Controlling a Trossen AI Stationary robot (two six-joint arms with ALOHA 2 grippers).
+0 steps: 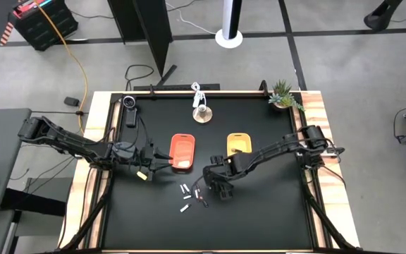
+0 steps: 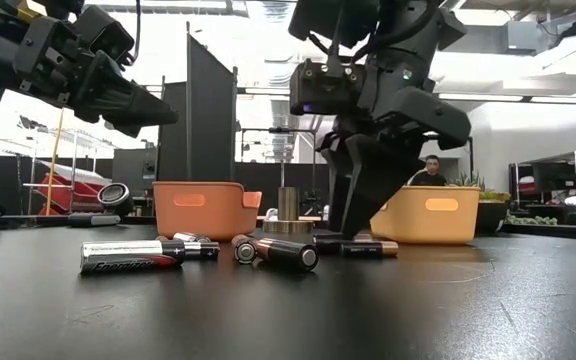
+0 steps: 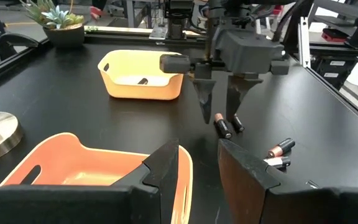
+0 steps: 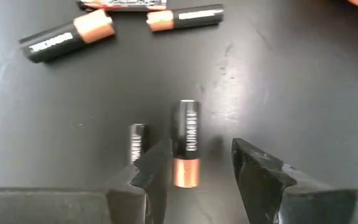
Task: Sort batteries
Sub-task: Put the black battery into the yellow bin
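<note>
Nearest in the low view lies a silver-and-black battery (image 2: 131,256), long axis running 9 to 3 across the table, red band toward its 3 o'clock end. Going right: a small silvery cell (image 2: 200,245) behind it, then a dark cell with coppery end (image 2: 286,253), angled, one end turned toward the viewer. Another dark-and-copper cell (image 2: 370,247) lies flat, 9 to 3, at the right gripper's feet.

From above, the batteries (image 1: 189,199) sit scattered at about 6 o'clock of the orange tray (image 1: 182,152), well clear of it. Yellow tray (image 1: 239,144) at 3 o'clock of the orange one; a dark cell (image 3: 143,81) lies inside it.

Left gripper (image 1: 159,164) hangs above the near edge of the orange tray, jaws narrowly apart, nothing between them.

Right gripper (image 4: 194,177) is down at the table over the cluster, jaws parted around a black cell with copper end (image 4: 186,152); fingers not touching it, long axis along the fingers, copper end toward the wrist. A smaller dark cell (image 4: 136,144) lies parallel just outside one finger. Two more black-copper cells (image 4: 67,38) lie beyond, crosswise.
</note>
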